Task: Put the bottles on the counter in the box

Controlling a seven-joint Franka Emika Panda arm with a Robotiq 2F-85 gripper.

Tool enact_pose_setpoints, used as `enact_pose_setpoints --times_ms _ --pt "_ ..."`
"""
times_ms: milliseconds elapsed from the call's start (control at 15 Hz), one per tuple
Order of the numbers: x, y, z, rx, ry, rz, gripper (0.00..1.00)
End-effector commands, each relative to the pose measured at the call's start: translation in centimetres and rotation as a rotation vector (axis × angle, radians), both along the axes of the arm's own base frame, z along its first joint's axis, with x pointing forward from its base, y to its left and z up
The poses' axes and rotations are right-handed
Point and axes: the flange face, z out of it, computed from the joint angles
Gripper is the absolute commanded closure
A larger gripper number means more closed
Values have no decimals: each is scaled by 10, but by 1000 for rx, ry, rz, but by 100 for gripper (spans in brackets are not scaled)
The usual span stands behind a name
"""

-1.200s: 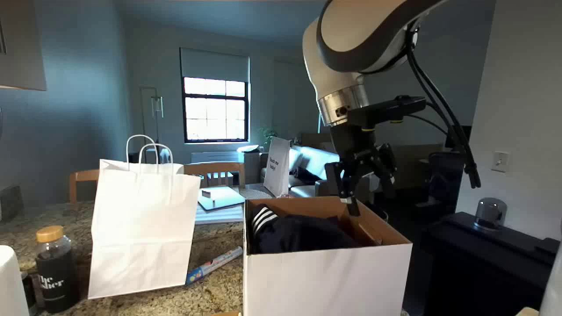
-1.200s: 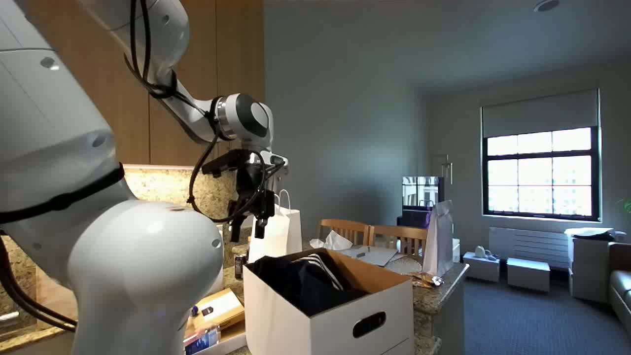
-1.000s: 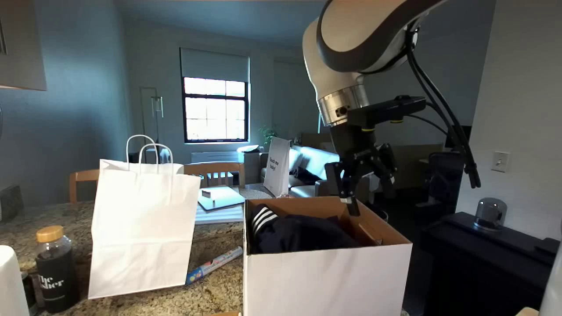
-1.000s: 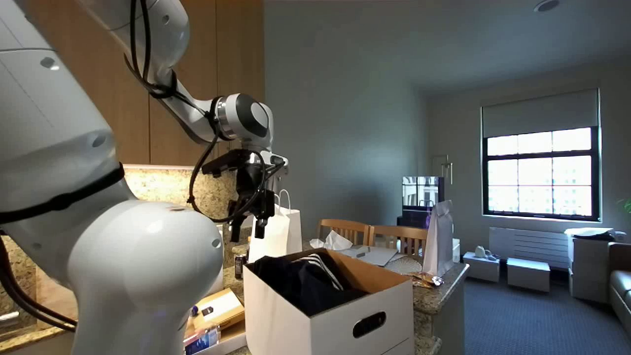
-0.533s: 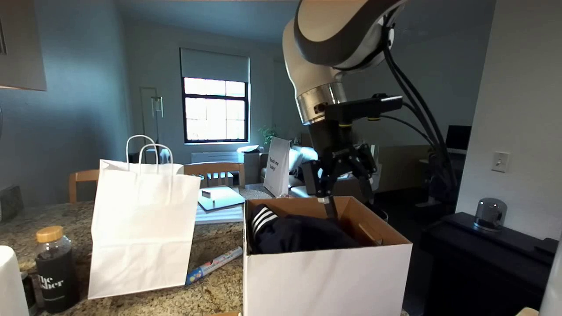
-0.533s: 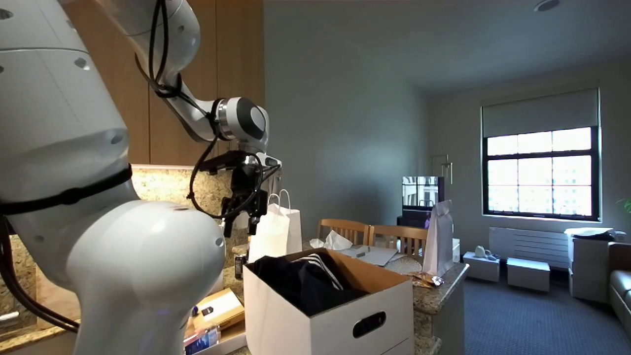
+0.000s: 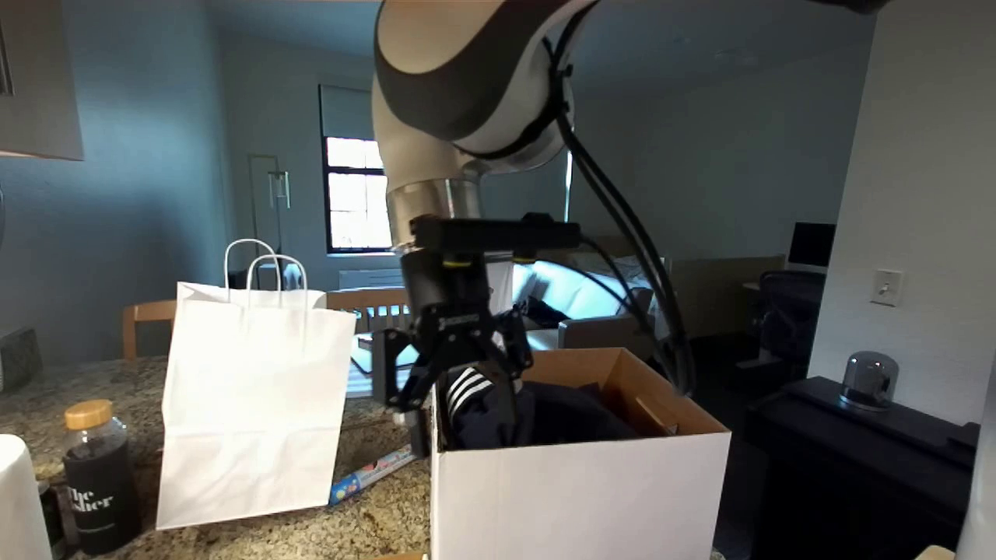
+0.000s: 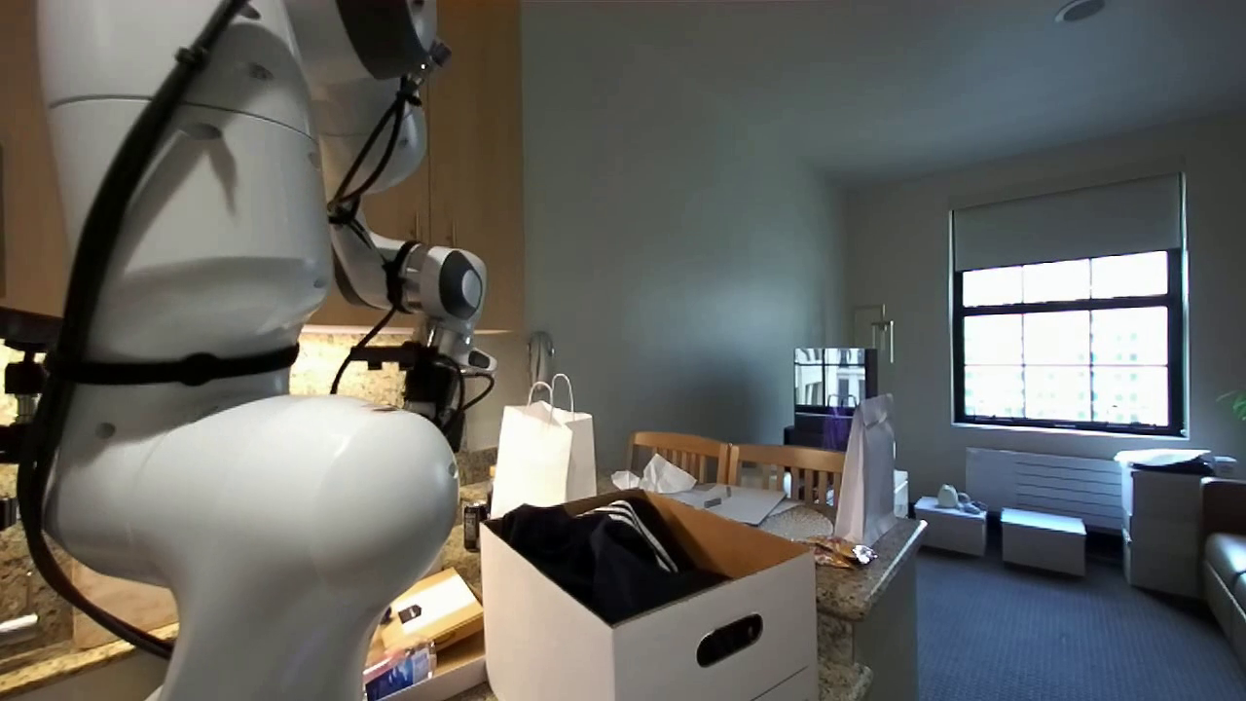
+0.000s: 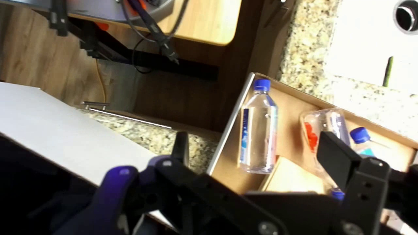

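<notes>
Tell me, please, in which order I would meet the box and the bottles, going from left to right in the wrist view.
Box → fully visible bottle → red-printed bottle → rightmost bottle.

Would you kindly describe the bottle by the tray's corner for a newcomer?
In the wrist view, the speckled counter holds a cardboard tray. Inside lies a clear bottle, blue cap near a corner; unlike its neighbours, it is fully visible.

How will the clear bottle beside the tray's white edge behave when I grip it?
The clear bottle looks like smooth, glossy plastic, so it may slip. Lying on its side in the tray, it probably won't tip, though a nudge could slide or roll it.
</notes>
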Motion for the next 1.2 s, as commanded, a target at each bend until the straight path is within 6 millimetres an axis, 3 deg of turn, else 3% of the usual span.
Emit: enact_pose_setpoints --times_ms 0,133,400,800,1000,1133 --pt "-11 55 -39 54 1 -29 0" --pt "-17 74 -65 64 -8 -65 0" --pt "-14 83 -113 93 -57 -217 0" --pt "-5 73 -190 -26 -71 -378 0" --pt "-6 69 -237 -112 3 -348 0" --pt "-4 65 -258 -137 22 -318 0"
